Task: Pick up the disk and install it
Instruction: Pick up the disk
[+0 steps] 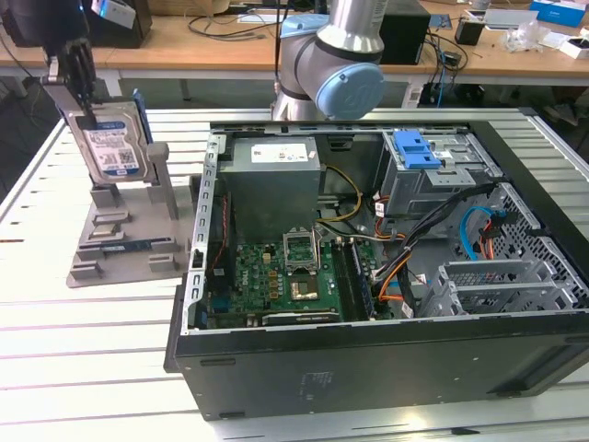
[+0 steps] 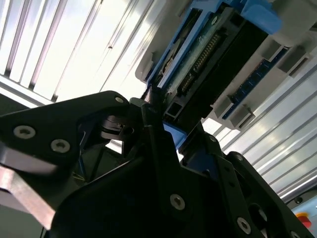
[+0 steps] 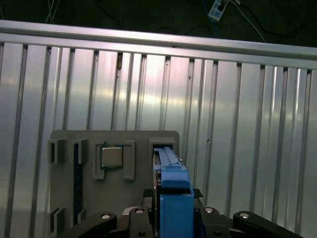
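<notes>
1. Off to the exterior view's left of the open computer case [image 1: 368, 359], on the slatted metal table [image 1: 83, 341], stands a grey stand [image 1: 124, 244] with an upright post.
2. Inside the case I see a green motherboard [image 1: 276, 281], a grey power supply box [image 1: 271, 180] with a white sticker, and a grey drive cage [image 1: 437, 184] topped by a blue latch [image 1: 416, 150].
3. Orange, black and blue cables [image 1: 414, 262] run loose between the motherboard and the cage.
4. The base joints of my arm [image 1: 336, 64] rise behind the case, in front of a wooden workbench [image 1: 230, 37].
5. The first wrist view shows the stand from above, with a processor chip [image 3: 113, 156] in 1 pocket and a long dark blue stick [image 3: 77, 178] in another.
6. The disk [image 1: 112, 143] stands upright on edge over the stand, well apart from the case, label facing the exterior view.
7. I cannot tell whether its lower edge sits in the stand's slot or is just clear of it.
8. My gripper [image 1: 81, 87] is clamped narrowly on the disk's upper edge, with my 2 fingers [image 3: 104, 220] pressing its blue bracket from either side.
9. Seen in the second wrist view, the disk's connector edge and blue frame run away from my fingertips.
</notes>
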{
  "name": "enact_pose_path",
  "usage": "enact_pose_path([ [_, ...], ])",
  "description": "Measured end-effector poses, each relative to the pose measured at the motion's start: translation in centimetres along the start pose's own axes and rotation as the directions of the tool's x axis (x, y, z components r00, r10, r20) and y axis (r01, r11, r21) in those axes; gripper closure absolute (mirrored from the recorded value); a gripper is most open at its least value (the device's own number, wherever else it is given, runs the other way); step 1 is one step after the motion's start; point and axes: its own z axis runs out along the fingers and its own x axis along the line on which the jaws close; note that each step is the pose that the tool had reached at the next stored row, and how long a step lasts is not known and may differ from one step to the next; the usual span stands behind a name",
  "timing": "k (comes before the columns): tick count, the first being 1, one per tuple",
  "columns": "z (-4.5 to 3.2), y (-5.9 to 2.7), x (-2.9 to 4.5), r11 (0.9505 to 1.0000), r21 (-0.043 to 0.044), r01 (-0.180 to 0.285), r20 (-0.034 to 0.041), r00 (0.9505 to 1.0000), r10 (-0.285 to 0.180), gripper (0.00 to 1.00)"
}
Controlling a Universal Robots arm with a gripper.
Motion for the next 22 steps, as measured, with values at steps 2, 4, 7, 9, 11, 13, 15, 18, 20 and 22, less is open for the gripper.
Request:
enact_pose_path([
  [2,-0.64,0.02,-0.01,1.0000,-0.0001,0.000,0.0000,1.0000,0.000,0.63],
  [4,-1.27,0.04,-0.02,1.0000,0.0000,0.000,0.0000,1.0000,0.000,0.63],
  [7,-2.39,0.08,-0.02,1.0000,-0.0001,0.000,-0.0001,1.0000,0.000,0.63],
  [9,-3.21,0.10,-0.02,1.0000,0.0001,0.000,0.0000,1.0000,0.000,0.63],
  [11,-4.53,0.14,-0.03,1.0000,0.0000,0.000,0.0000,1.0000,0.000,0.63],
  [13,-5.64,0.18,-0.05,1.0000,0.0000,0.000,-0.0001,1.0000,0.000,0.63],
  [15,-6.31,0.20,-0.14,1.0000,-0.0001,0.000,0.0001,1.0000,0.000,0.63],
  [18,-7.25,0.21,-0.32,1.0000,0.0000,0.000,0.0000,1.0000,0.000,0.63],
  [20,-8.23,0.23,-0.34,1.0000,0.0000,0.000,0.0000,1.0000,0.000,0.63],
  [22,-9.30,0.28,-0.34,1.0000,0.0000,0.000,-0.0001,1.0000,0.000,0.63],
])
